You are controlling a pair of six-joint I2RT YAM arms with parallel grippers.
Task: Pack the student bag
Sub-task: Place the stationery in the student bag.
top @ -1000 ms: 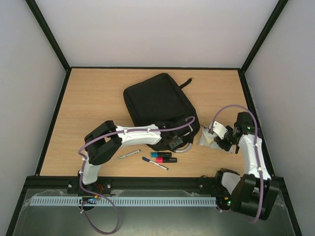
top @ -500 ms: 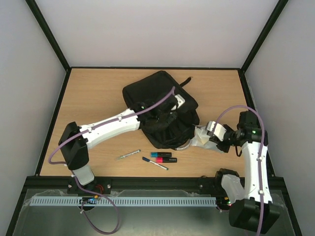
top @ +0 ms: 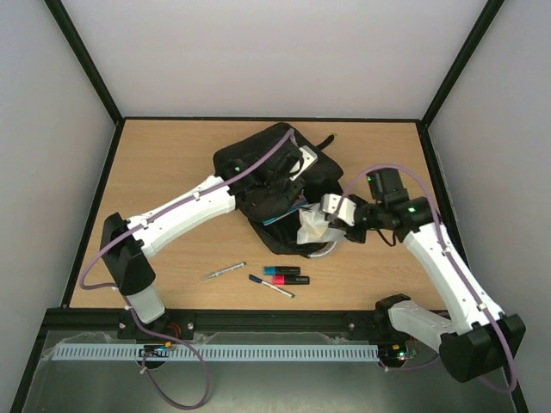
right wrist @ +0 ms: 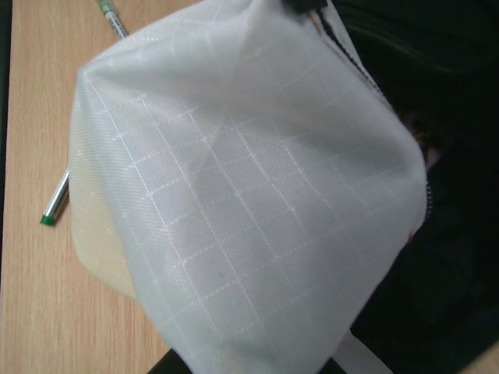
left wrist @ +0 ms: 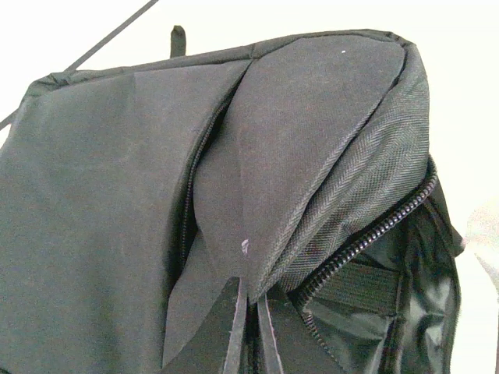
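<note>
1. Bare tabletop opens wide to the left of the left fingers and along the far edge. The right fingers have free wood on their outer side.
2. Nearer the arm bases than either pair of fingers, a silver pen, a blue pen and two highlighters lie close together.
3. The student bag sits mid-tabletop, right under the left fingers. Its unzipped mouth gapes toward the right fingers, and a blue-and-white edged item shows inside it.
4. Left gripper: fingers pressed almost together, pinching a fold of the bag's black flap beside the zipper.
5. Right gripper: fingers clamped on the light-grey pouch, which hangs just ahead of them against the bag's open edge.
</note>
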